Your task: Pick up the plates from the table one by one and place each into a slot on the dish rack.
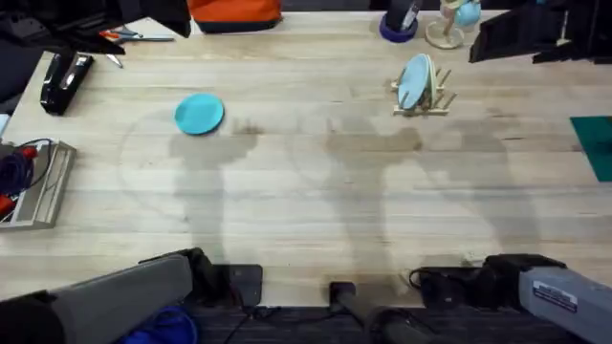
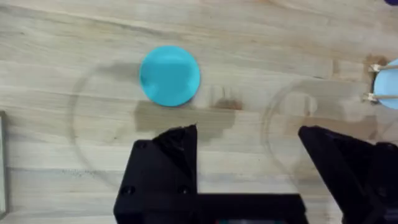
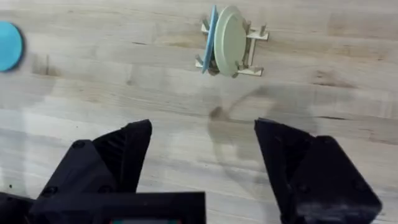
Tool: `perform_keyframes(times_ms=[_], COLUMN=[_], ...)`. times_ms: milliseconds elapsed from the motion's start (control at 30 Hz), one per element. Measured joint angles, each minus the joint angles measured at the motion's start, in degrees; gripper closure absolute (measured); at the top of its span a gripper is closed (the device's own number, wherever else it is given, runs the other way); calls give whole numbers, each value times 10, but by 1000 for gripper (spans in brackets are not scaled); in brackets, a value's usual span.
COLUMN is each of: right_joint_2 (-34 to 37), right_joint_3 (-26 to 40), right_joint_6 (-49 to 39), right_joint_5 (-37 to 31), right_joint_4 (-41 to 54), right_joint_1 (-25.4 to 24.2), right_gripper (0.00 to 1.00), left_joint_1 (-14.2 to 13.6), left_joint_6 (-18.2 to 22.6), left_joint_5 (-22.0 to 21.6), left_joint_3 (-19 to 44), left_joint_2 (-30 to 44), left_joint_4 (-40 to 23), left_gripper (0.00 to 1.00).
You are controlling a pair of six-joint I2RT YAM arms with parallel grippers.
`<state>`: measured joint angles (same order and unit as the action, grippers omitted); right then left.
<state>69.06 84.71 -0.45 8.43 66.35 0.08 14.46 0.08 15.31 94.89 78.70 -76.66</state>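
Observation:
One turquoise plate (image 1: 199, 114) lies flat on the wooden table (image 1: 306, 191), left of centre. It also shows ahead of my left gripper (image 2: 249, 140), as the plate (image 2: 169, 76). That gripper is open and holds nothing. The dish rack (image 1: 426, 100) stands at the back right with two plates (image 1: 415, 80) upright in its slots. My right gripper (image 3: 204, 134) is open and empty, well short of the rack (image 3: 252, 46). In that view a blue plate (image 3: 210, 34) and a paler one (image 3: 230, 38) stand in the rack. Both arms are held well above the table.
A black stapler (image 1: 65, 81) and a grey tray with cables (image 1: 38, 186) sit at the left. An orange object (image 1: 234, 11), a wooden stand with a blue mug (image 1: 457, 21) and a dark holder (image 1: 398, 25) line the back. A dark teal mat (image 1: 595, 143) lies at the right edge.

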Motion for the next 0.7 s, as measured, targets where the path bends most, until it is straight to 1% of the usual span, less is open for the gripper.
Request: perform_keyframes(times_ms=[233,367,433,567,633,700], right_joint_2=[0,0,0,0,1,2], right_joint_3=[0,0,0,0,0,0], right_joint_6=[0,0,0,0,0,0], right_joint_5=[0,0,0,0,0,0], right_joint_4=[0,5,11,11,11,12], right_joint_1=[0,0,0,0,0,0], right_gripper=[7,8,8,7,6,7], left_joint_1=[0,0,0,4,15,34], left_joint_6=[2,5,16,58,79,95], left_joint_5=[1,14,17,19,21,31], left_joint_3=[0,0,0,0,0,0], left_joint_2=[0,0,0,0,0,4], left_joint_4=[-7,-8,-8,-7,-2,7], left_gripper=[9,8,8,9,10,10])
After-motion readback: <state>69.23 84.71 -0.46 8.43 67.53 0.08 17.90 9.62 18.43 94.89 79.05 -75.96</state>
